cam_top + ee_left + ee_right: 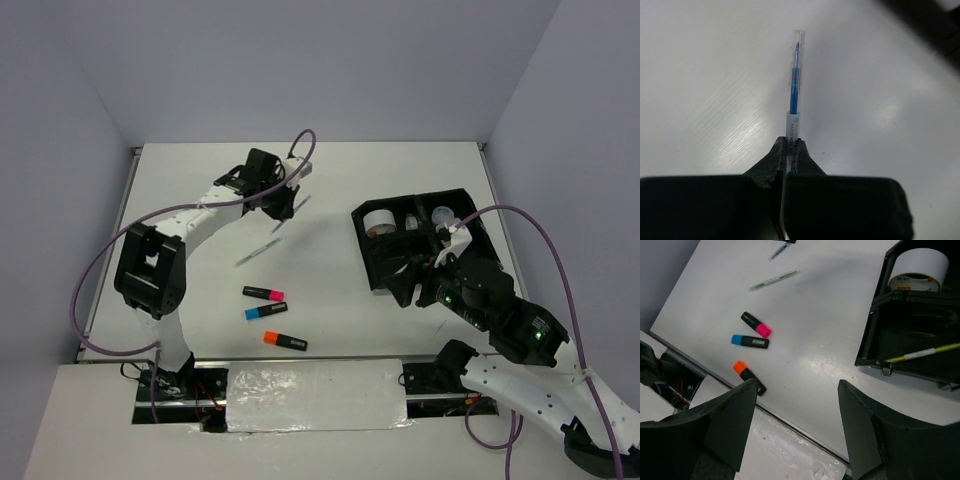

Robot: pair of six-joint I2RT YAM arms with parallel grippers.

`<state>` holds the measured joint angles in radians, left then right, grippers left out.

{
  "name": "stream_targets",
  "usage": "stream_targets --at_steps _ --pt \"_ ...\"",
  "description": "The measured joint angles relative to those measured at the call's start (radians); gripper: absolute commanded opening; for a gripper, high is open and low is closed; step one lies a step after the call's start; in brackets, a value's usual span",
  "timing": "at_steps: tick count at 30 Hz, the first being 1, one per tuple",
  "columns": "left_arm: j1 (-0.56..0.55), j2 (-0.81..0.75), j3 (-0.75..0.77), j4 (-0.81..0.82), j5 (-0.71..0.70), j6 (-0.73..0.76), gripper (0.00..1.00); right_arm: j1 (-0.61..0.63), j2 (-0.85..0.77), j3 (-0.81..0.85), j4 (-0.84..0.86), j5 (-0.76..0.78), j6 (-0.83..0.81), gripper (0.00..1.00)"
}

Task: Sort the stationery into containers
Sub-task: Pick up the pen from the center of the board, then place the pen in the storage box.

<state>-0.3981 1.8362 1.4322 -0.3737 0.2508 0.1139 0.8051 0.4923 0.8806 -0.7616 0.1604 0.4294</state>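
Left hand pinches thin clear blue-cored pen, axis straight out from the fingertips; black compartmented plastic tray well apart, to its right.

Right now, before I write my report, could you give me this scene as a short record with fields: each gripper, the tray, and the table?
left gripper: shut on a thin blue pen
right gripper: open, holding nothing, beside the tray's near side
tray: holds the tape roll and the yellow-green pen, in separate compartments
table: pink highlighter, blue highlighter, orange highlighter, pale thin pen
not yet sorted: the three highlighters and both thin pens outside the tray
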Motion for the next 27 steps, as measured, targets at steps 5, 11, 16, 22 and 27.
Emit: stream_targets --at_steps 5,11,16,22,27 --pt "-0.165 -0.027 0.015 0.072 0.005 -0.107 0.00 0.000 -0.009 0.036 -0.045 0.051 0.006 0.73" --pt "-0.404 -0.015 0.057 0.201 -0.023 -0.225 0.00 0.000 -0.051 0.120 -0.098 0.122 0.023 0.72" --pt "-0.504 0.105 0.222 0.278 -0.033 -0.262 0.00 0.000 -0.066 0.135 -0.125 0.144 0.031 0.73" --pt "-0.506 0.234 0.295 0.330 -0.042 -0.299 0.00 0.000 -0.066 0.135 -0.156 0.152 0.045 0.73" --pt "-0.504 0.298 0.298 0.351 -0.044 -0.316 0.11 0.000 -0.066 0.135 -0.168 0.159 0.045 0.73"
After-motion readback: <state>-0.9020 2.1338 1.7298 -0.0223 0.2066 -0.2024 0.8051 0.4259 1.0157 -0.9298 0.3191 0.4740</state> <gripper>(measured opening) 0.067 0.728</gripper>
